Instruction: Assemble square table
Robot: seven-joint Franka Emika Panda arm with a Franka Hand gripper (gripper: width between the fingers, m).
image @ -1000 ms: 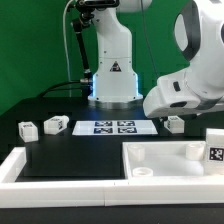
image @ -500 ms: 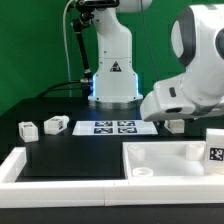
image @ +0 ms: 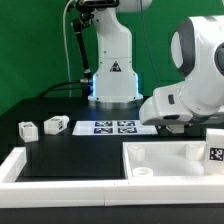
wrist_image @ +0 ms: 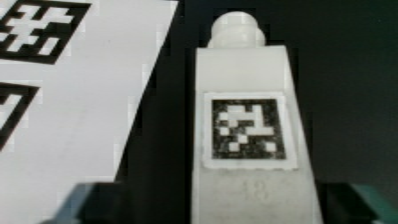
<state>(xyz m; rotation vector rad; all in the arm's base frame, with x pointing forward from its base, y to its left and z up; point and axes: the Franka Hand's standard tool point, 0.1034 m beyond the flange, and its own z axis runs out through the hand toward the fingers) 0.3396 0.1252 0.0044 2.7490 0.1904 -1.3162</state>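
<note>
Gripper (image: 176, 120) in the exterior view is down at the worktop (image: 70, 150), off the exterior view's right end of the marker board (image: 115, 127), over a leg (image: 176, 126) that the arm mostly hides. Jaw state and leg axis are unreadable from here. Top (image: 165, 152) lies in front on the exterior view's right, near that leg and apart from it. An upright leg (image: 214, 152) stands at its near right corner; can't tell if it is socketed. Outer leg (image: 27, 129) and inner leg (image: 57, 126) sit past the board's other end, well apart from the gripper. Wrist view: the leg lies flat, tag (wrist_image: 246, 128) up, just beside the board's edge with a dark gap between. Gripper is released, with fingers (wrist_image: 107, 208) either side of one end of the leg and gaps showing. Leg is directly beneath, long axis square to the closing line, so I judge descend-and-close, no yaw. Only the wrist view gives alignment; only the exterior view shows the top and the other legs.
</note>
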